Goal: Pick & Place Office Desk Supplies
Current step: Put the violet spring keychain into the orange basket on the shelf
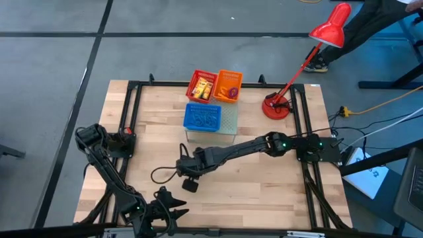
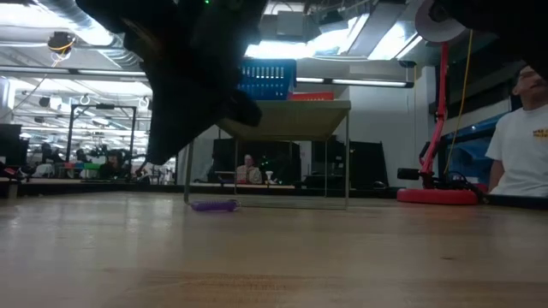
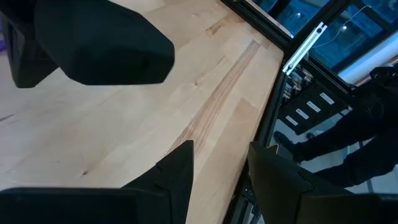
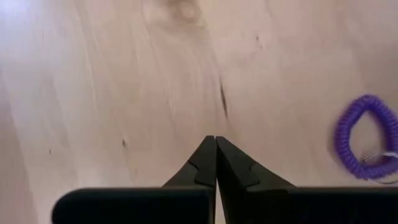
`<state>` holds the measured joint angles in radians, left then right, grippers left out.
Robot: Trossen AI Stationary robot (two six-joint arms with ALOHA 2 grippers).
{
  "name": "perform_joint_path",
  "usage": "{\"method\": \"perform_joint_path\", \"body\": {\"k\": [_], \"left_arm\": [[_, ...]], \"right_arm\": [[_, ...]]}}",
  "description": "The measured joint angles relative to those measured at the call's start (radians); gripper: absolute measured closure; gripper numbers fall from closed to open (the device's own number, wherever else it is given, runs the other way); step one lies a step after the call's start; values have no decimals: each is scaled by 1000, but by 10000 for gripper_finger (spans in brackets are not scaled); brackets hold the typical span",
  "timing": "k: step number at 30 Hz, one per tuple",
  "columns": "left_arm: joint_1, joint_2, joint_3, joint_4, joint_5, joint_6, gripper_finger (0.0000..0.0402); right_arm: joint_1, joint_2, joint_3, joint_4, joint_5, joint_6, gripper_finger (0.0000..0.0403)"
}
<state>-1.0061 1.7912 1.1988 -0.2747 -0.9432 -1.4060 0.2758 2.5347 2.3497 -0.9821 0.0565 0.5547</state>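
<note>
A pale wooden worktop (image 1: pixel 258 182) with visible grain, framed by dark metal rails, stands on a grey floor. On its bare middle lies a purple coiled loop (image 4: pixel 364 146), a springy plastic spiral with a small metal ring at one end; in the low view it lies flat, in front of a small raised platform (image 2: pixel 287 109). The right gripper (image 4: pixel 216 163) is over the bare wood just beside the loop, not touching it, its jaws pressed fully together and holding nothing. Open wood surrounds the loop on all sides. At the worktop's far edge are a blue mesh basket (image 1: pixel 202 117) on the platform, a red basket (image 1: pixel 202 84) and an orange basket (image 1: pixel 229 84). A red desk lamp (image 1: pixel 277 106) stands beside them. The left gripper (image 3: pixel 219 171) waits a little left of the middle of the near side, beside the edge rail, jaws partly open and empty.
</note>
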Motion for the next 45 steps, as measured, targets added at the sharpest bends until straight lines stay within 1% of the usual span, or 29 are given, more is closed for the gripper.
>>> {"method": "perform_joint_path", "body": {"k": [10,18,21,24,29,31,33,35,39,42,45], "left_arm": [[0,0,0,-6,2,-12,254],[0,-1,0,-6,24,-13,254],[-2,-1,0,-6,25,-13,254],[-2,-1,0,-6,26,-17,254],[-2,-1,0,-7,26,-17,254],[-2,-1,0,-10,26,-21,254],[-2,-1,0,-13,26,-23,254],[-2,-1,0,-14,26,-23,254],[-2,-1,0,-14,27,-29,254],[-2,-1,0,-14,27,-38,254],[-2,-1,0,-14,27,-40,254]], "right_arm": [[-3,17,-5,-16,217,51,401],[-15,50,-5,-77,283,117,402],[-14,47,-3,-67,315,133,402],[-16,47,-4,-71,325,145,402],[-21,58,-3,-68,321,149,403],[-22,65,-4,-70,304,149,403],[-25,75,-3,-39,252,147,403],[-28,78,-3,-48,188,145,403],[-28,82,-3,-38,145,135,403],[-28,81,-3,-23,33,126,403],[-3,81,-3,8,-25,123,403]]}}
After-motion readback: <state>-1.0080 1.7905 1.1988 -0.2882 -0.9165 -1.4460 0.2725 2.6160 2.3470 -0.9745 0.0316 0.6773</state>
